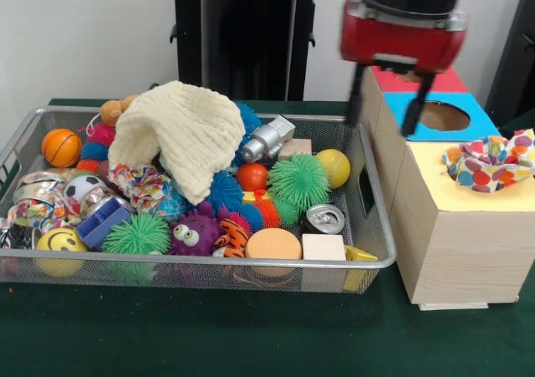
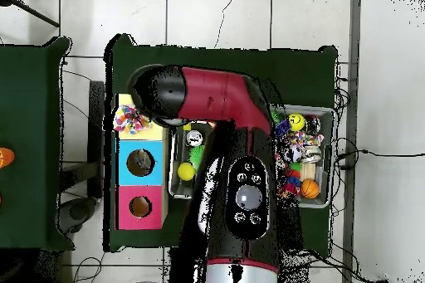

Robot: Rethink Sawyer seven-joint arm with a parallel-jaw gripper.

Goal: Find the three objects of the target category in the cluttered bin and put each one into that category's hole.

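A: Where did the gripper [image 1: 386, 103] hang, measured from the wooden box [image 1: 451, 226]?

B: Above the box's near end, over the seam between it and the cluttered bin [image 1: 368, 218]. Its two dark fingers [image 1: 415, 105] stood apart, with nothing between them, so it was released. The nearer finger seemed from the front to end beside the round hole [image 1: 445, 116] in the blue panel.

A: And the bin?

B: It stood just beside the box, on the green table [image 1: 251, 335]. Inside, a cream knitted cloth [image 1: 184, 135] lay heaped over the toys, well apart from the box. A yellow ball [image 1: 334, 167], a dented can [image 1: 324, 219] and a wooden cube [image 1: 323, 247] lay nearest the box.

A: Anything on the box itself?

B: A spotted cloth [image 1: 491, 161] sat crumpled on the yellow panel. From overhead, the red arm [image 2: 224, 105] crossed between box and bin, hiding much of the bin.
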